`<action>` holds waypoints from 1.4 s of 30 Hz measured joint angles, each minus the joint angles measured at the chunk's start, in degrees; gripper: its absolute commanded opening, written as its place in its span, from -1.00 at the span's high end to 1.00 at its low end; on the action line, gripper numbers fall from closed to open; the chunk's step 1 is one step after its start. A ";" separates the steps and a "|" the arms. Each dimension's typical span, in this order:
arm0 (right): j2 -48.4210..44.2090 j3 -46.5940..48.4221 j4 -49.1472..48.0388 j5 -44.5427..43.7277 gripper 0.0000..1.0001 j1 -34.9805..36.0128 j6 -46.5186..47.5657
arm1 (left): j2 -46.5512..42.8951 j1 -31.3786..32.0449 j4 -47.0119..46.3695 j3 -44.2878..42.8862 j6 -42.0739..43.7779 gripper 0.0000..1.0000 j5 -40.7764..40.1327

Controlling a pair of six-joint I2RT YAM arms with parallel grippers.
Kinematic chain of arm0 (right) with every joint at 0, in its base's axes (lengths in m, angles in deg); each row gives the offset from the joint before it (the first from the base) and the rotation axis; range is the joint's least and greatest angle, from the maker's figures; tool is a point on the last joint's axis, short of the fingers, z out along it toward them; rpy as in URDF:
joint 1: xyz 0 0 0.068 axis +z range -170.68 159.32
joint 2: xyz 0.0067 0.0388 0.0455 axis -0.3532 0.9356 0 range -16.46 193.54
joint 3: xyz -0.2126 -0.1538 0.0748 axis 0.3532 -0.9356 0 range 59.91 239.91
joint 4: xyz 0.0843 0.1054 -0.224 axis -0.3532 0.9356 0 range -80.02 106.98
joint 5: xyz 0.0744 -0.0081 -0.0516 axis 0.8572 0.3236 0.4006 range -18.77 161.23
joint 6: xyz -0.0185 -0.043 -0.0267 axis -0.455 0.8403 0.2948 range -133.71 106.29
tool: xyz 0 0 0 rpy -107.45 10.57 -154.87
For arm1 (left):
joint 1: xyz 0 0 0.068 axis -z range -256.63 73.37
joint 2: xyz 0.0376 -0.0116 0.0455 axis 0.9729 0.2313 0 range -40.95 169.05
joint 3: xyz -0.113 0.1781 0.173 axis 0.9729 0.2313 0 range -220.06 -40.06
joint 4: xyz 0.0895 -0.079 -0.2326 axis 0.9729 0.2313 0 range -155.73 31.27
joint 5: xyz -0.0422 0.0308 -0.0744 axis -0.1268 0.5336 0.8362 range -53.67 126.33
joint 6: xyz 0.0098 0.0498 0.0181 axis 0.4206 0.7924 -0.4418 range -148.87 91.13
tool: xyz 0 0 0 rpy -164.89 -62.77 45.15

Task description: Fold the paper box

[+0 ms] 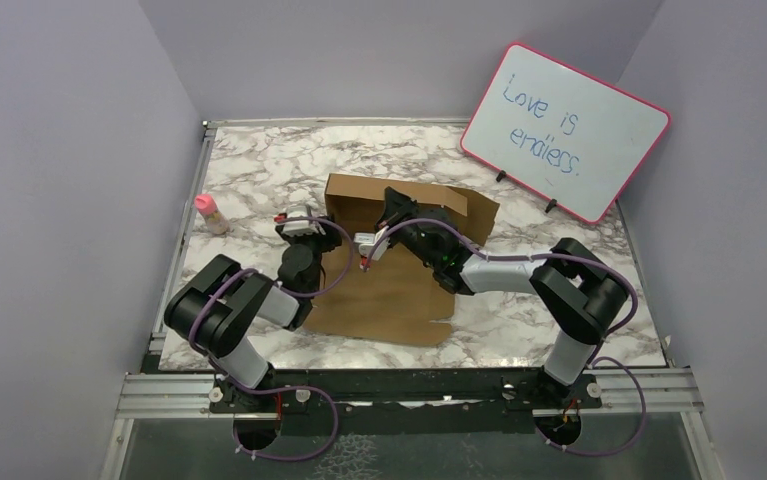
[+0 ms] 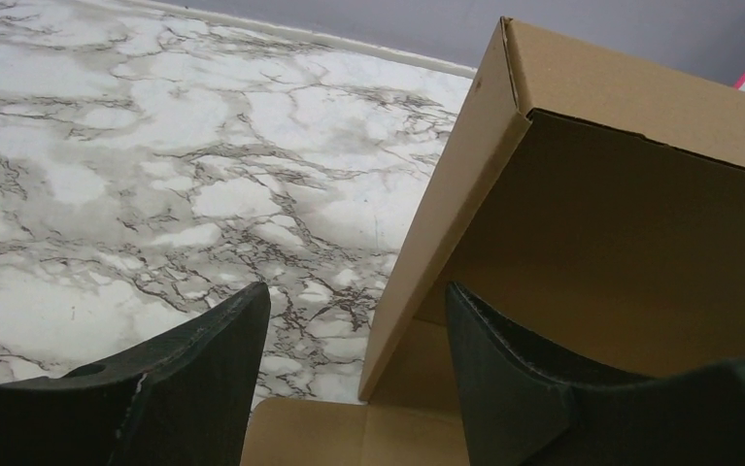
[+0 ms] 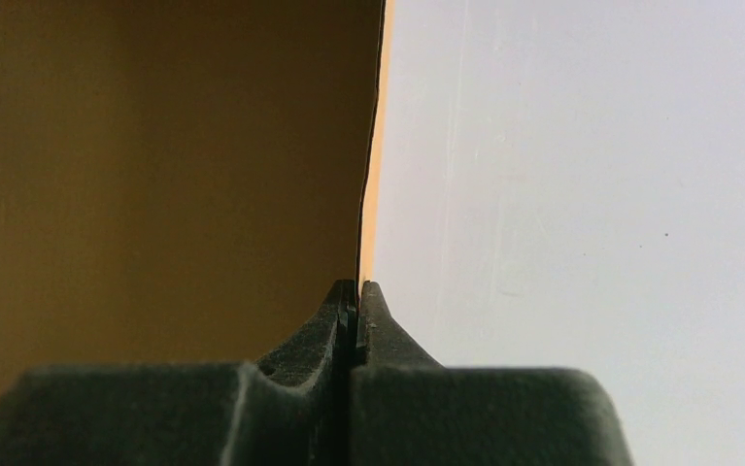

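I find the paper box (image 1: 389, 295) in the middle of the marble table (image 1: 259, 165), just above the two arms in the overhead frame. Its lower part lies flat on the table. A long panel along its upper edge stands raised as a wall running from centre toward the right. The left gripper (image 1: 311, 226) sits at the left end of that wall. In the left wrist view its fingers (image 2: 203, 374) stand well apart, one at lower left and one at lower right. The wall's near corner edge rises in the gap between them, closer to the right-hand finger. I see no contact with either finger, so this pincer holds nothing. The right gripper (image 1: 391, 200) is at the raised wall near the centre of the overhead frame. In the right wrist view its fingertips are pressed together with only a thin seam showing. The thin edge of a brown panel runs up the frame from exactly where the tips meet, with card filling the left half and a pale plain surface (image 3: 592, 194) the right. I cannot tell whether any card is nipped in that seam. A pink-framed whiteboard (image 1: 567, 130) leans at upper right, and a small pink-capped bottle (image 1: 209, 213) stands at the table's left side, well apart from the box.
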 measured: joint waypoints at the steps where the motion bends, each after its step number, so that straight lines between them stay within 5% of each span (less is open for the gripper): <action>1: 0.00 0.00 -0.02 0.00 0.98 0.00 -0.02 | 0.15 0.00 0.00 -0.07 -0.15 -0.39 0.13; 18: -0.02 -0.02 -0.13 -0.15 0.98 -0.66 -0.94 | 12.20 -0.07 -2.12 -8.28 -1.73 -0.35 1.01; 28: -0.02 -0.09 -0.24 -0.22 0.98 -0.85 -1.27 | 16.09 -0.11 -1.55 -13.22 -2.38 0.22 -1.81; 42: -0.66 -0.74 -0.39 -0.20 0.98 -0.74 -1.46 | 15.93 2.97 7.72 -18.64 -5.53 0.38 -10.86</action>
